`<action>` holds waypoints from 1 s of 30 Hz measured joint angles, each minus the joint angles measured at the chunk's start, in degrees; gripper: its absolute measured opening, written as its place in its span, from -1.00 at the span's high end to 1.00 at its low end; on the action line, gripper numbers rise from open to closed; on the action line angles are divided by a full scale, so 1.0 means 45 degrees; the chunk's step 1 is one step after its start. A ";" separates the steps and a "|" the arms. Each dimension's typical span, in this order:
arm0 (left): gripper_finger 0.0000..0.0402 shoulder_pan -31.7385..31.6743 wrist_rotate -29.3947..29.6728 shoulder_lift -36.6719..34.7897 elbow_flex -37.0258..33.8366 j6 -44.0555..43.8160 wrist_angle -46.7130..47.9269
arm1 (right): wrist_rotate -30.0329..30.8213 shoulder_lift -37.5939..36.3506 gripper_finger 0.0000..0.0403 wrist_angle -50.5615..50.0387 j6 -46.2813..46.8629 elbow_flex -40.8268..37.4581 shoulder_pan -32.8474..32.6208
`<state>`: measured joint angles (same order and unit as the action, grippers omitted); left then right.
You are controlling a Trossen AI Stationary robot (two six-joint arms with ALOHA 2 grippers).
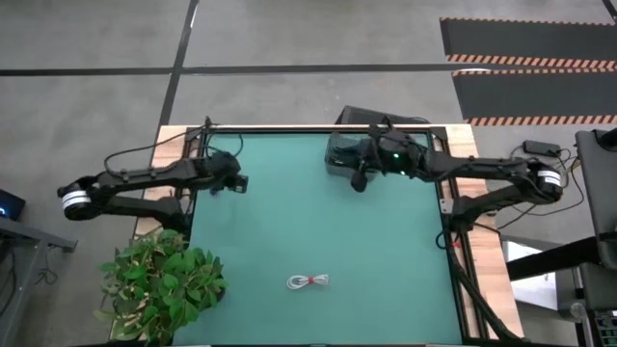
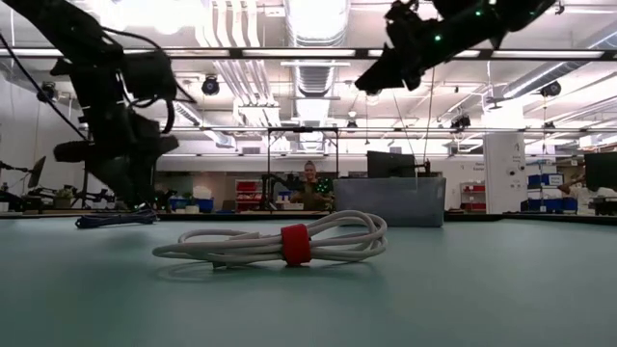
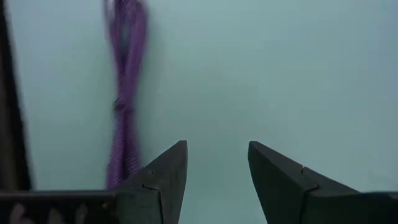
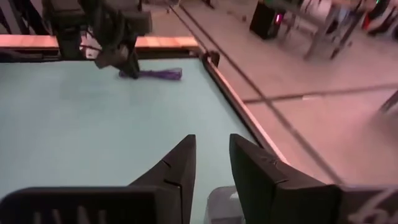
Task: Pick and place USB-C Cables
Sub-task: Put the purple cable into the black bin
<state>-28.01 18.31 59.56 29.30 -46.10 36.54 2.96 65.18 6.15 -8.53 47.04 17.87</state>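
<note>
The white cable bundle with a red band [image 1: 308,280] [image 2: 280,241] lies flat on the green mat near the near edge. The purple bundle [image 3: 124,93] [image 4: 155,74] [image 2: 116,220] lies on the mat by the far-left corner. My left gripper [image 3: 217,168] [image 1: 236,181] hovers open just beside it, touching nothing. My right gripper [image 4: 211,162] [image 1: 359,178] hangs high over the grey translucent bin [image 1: 347,152] [image 2: 405,200] at the far edge, its fingers a little apart and empty. The teal-green bundle is out of view.
A potted plant [image 1: 159,284] stands at the table's near-left corner. A raised black rim [image 4: 236,93] frames the mat. The wide middle of the mat [image 1: 318,222] lies between the arms and the white bundle. A person [image 2: 308,178] shows far off in the room.
</note>
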 joint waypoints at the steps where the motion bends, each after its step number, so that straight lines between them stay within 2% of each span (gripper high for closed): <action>1: 0.23 0.0000 0.0043 0.0153 0.0005 -0.0022 0.0266 | 0.0005 -0.0188 0.58 0.0177 -0.0141 -0.0143 0.0000; 8: 0.23 -0.0027 0.0613 0.1176 0.0156 0.0037 0.0767 | -0.0006 -0.1009 0.63 0.0320 -0.0040 -0.0356 -0.0003; 17: 0.23 -0.0581 0.4010 0.2561 0.1035 0.2557 0.0738 | 0.0000 -0.0757 0.60 0.0304 -0.0228 -0.0362 0.0000; 22: 0.23 -0.1190 0.2948 0.3781 0.1056 0.2982 0.0624 | 0.0005 -0.0708 0.64 0.0311 -0.0355 -0.0362 0.0005; 30: 0.23 -0.1428 0.3349 0.5443 0.1151 0.2876 0.0404 | 0.0007 -0.0708 0.66 0.0311 -0.0442 -0.0362 0.0005</action>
<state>-34.44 33.38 84.05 34.48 -33.16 38.36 2.99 62.00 7.55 -10.52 45.41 17.89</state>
